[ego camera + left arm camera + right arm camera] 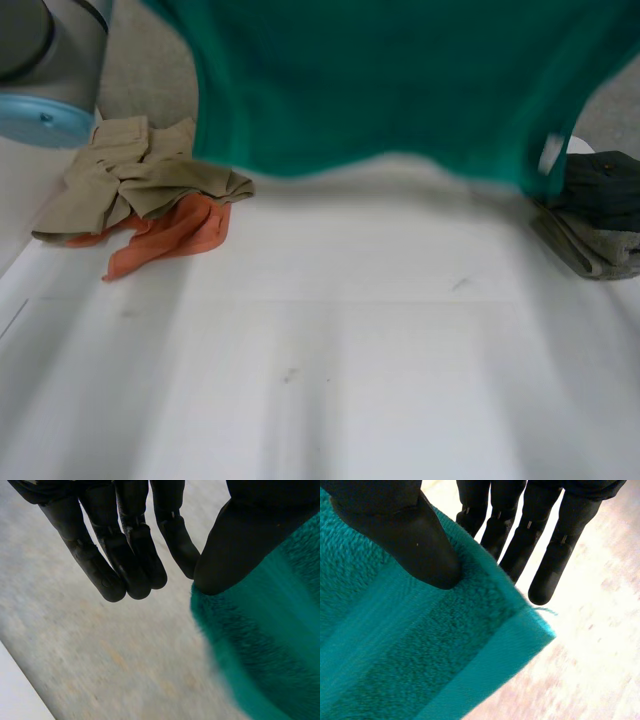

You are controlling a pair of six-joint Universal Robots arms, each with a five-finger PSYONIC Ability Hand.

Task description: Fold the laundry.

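As my left hand (125, 555) and right hand (410, 540) pinch the towel (400, 80) aloft for spreading, next I'd lay it flat on the table (350, 350).

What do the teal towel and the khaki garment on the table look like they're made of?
Teal towel: terry cloth, likely cotton; it has a fuzzy looped pile with a flat woven band near its edge. Khaki garment: a thin, smooth woven fabric, perhaps cotton twill; it looks matte and lies in soft creases, with no pile visible.
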